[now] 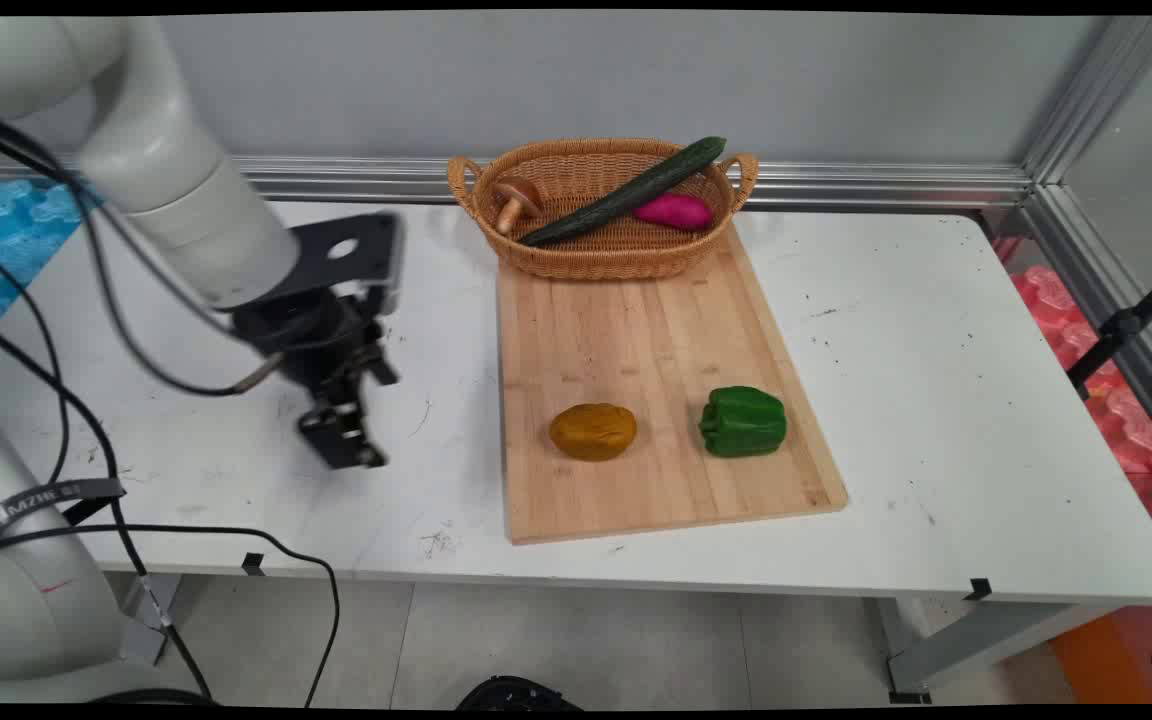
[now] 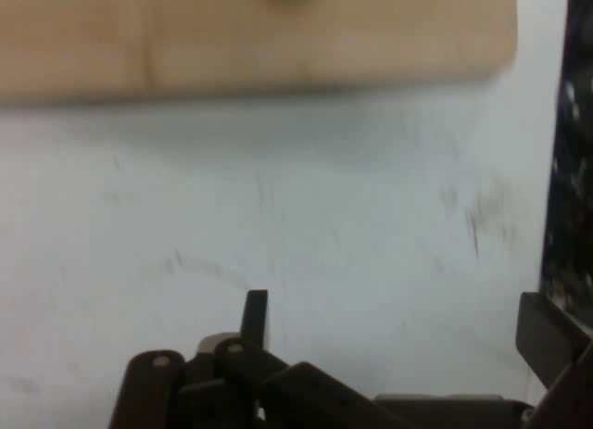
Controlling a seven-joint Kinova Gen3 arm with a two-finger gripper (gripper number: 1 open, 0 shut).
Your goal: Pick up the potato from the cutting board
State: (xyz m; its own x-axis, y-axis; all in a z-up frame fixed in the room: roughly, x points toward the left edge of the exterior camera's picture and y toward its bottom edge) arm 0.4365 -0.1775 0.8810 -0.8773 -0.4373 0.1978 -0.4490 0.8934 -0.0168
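Pincer spread, holding nothing, low over bare white surface; cutting board lies to its right, potato nearest, green pepper beyond.

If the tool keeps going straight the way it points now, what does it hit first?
Most likely the bare white table. The tool points down at it, open and empty, with nothing between. The cutting board lies off to one side, though height above the table is unclear.

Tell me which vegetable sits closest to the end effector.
The yellow-brown potato on the wooden cutting board, nearest the end effector; the green bell pepper lies farther right, and the rest sit in the wicker basket.
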